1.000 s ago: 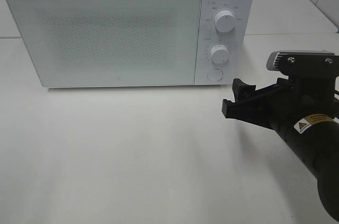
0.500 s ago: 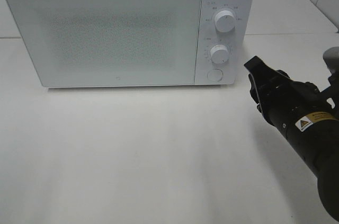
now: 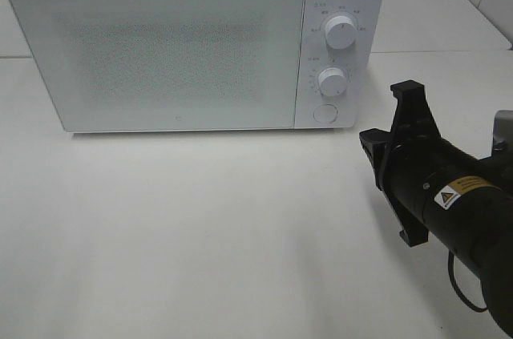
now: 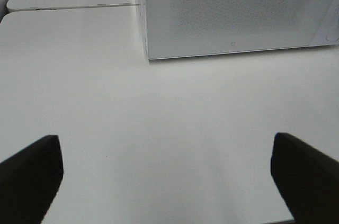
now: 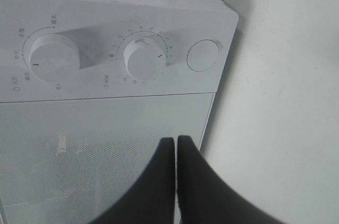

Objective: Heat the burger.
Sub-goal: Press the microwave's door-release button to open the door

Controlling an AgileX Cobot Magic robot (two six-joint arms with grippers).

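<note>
- Nowhere in the three views does the burger appear. The table (image 3: pixel 200 227) in front of the microwave (image 3: pixel 176 42) shows no food, and the frosted door (image 3: pixel 160 50) is shut and hides the inside, so whether the burger sits in there cannot be told.
- The right gripper (image 5: pixel 176 142) has its two dark fingers pressed flat together with nothing between them. Its wrist view looks straight at the microwave's front, the fingertips lined up on the edge of the door next to the control panel.
- Clenched that way, the fingers form one blunt tip. That likely suits pushing the round button (image 5: pixel 203 55) at the end of the panel, probably the door release, rather than gripping either knob.
- The timer knob (image 5: pixel 145 59) and the power knob (image 5: pixel 50 60) sit in a row with that button. Neither is touched, and the arm is apart from the microwave in the high view.
- The left gripper (image 4: pixel 164 144) is spread wide and empty, hovering low over bare table, facing the door's hinge-side corner from well back. It seems parked there to stay clear of the door's swing and ready to take hold of something.
</note>
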